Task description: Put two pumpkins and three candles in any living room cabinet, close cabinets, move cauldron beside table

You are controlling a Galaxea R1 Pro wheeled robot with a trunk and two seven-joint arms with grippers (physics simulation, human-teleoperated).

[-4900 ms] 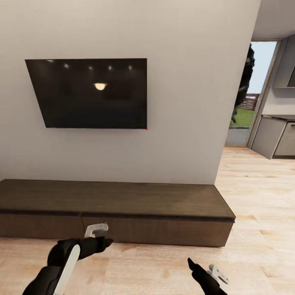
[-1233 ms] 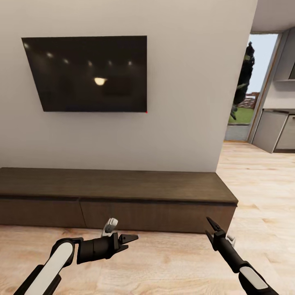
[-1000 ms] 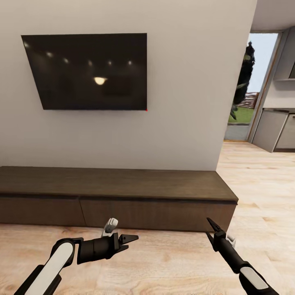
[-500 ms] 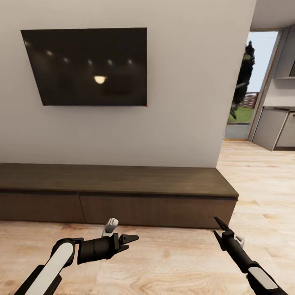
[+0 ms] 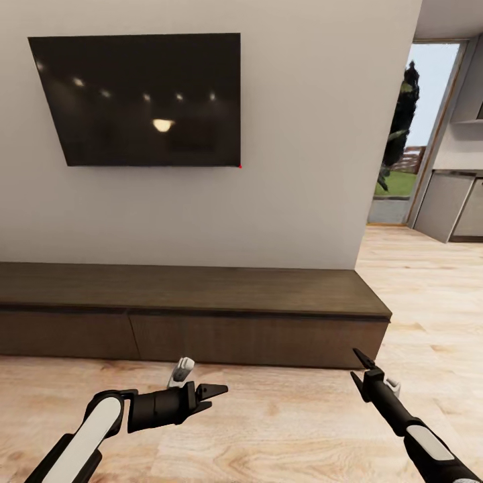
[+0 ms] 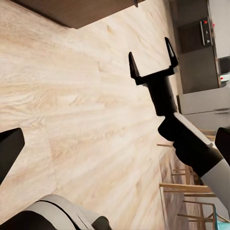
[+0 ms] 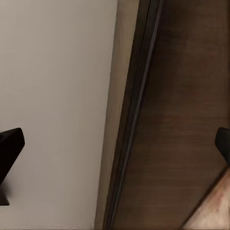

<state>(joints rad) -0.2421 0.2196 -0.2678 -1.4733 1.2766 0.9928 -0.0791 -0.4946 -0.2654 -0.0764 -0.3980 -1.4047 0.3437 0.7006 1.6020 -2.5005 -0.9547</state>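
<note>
Head view is showing a pale wall (image 5: 302, 134) taking up most of the scene, with a light wood floor (image 5: 282, 429) running below it. Long dark-brown cabinet (image 5: 194, 315) is sitting against the base of the wall, its wide drawer fronts lying flush, so both visible ones are looking closed. Black TV (image 5: 141, 97) is hanging on the wall above the cabinet, reflecting ceiling lights. Doorway (image 5: 409, 134) at the far right is opening onto greenery, with grey kitchen units (image 5: 456, 208) beside it.

Left gripper (image 5: 211, 394) is hovering over the floor in front of the cabinet, pointing rightward, fingers parted and holding nothing. Right gripper (image 5: 362, 369) is pointing up toward the cabinet's right end, near it but not touching, fingers spread apart and empty.

Left wrist view is looking across the floor at the right gripper (image 6: 151, 60), its two fingers clearly standing apart. Right wrist view is facing the cabinet (image 7: 187, 120) edge and wall (image 7: 57, 96) close up, dark fingertips (image 7: 9, 143) sitting wide at the frame's sides.
</note>
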